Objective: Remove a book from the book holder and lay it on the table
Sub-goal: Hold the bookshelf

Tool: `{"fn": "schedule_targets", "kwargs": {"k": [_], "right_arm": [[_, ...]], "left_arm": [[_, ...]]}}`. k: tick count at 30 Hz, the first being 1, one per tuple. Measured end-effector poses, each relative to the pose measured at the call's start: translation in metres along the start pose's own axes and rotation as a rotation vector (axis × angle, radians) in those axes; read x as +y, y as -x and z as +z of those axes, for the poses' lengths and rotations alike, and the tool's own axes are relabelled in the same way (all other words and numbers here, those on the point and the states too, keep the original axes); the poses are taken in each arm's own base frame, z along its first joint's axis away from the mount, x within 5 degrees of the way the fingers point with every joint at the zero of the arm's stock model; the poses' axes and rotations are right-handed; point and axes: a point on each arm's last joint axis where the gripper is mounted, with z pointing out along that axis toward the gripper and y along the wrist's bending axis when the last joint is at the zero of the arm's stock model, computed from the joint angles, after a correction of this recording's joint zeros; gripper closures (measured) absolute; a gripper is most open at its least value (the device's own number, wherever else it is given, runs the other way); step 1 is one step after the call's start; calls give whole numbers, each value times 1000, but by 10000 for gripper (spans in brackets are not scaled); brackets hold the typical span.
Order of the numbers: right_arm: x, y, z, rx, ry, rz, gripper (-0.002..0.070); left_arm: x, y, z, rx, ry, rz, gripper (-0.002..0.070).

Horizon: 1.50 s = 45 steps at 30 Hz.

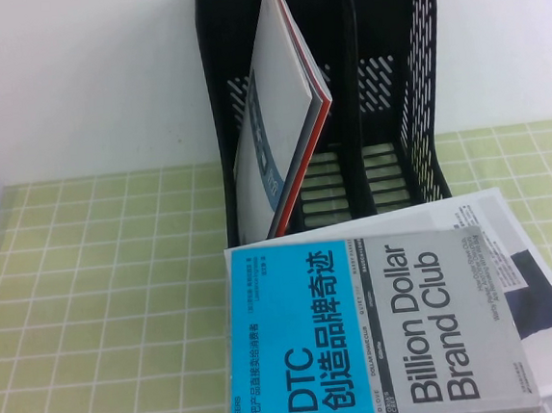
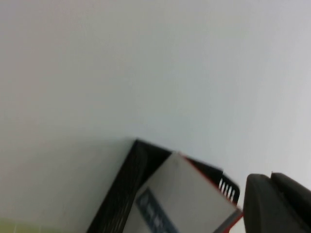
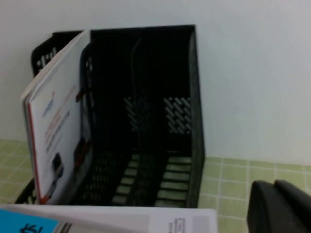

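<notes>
The book holder (image 1: 392,90) is a tall black slotted rack standing at the back of the table (image 1: 99,280). The book (image 3: 53,131), a thin white brochure with red text and an orange-red edge (image 1: 311,73), leans in the holder's left compartment. A thin grey booklet with a blue strip (image 1: 273,120) leans against it on the left. My left gripper (image 2: 277,204) is raised, level with the holder's top (image 2: 124,179) and apart from it. My right gripper (image 3: 279,206) is raised over the table, in front of the holder (image 3: 146,97). Neither arm shows in the high view.
A thick cyan-and-grey "Billion Dollar Brand Club" book (image 1: 379,328) lies flat in front of the holder. White printed sheets (image 1: 544,280) lie under and beside it at the right. A white wall stands behind the holder. The holder's middle and right compartments hold nothing.
</notes>
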Motion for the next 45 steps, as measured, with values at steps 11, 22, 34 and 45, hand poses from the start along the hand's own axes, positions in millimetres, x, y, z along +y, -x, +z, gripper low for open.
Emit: {"fn": "schedule_targets", "kwargs": {"k": [11, 22, 34, 45], "right_arm": [[39, -33, 64, 199, 155, 140, 678], [90, -54, 116, 63, 330, 148, 664], [117, -38, 163, 82, 396, 186, 395], [124, -26, 185, 68, 369, 185, 374]], "left_arm": [[21, -31, 78, 477, 98, 160, 678], [17, -27, 186, 756, -70, 277, 678], [30, -61, 252, 738, -300, 178, 678], [21, -75, 265, 752, -346, 233, 678]]}}
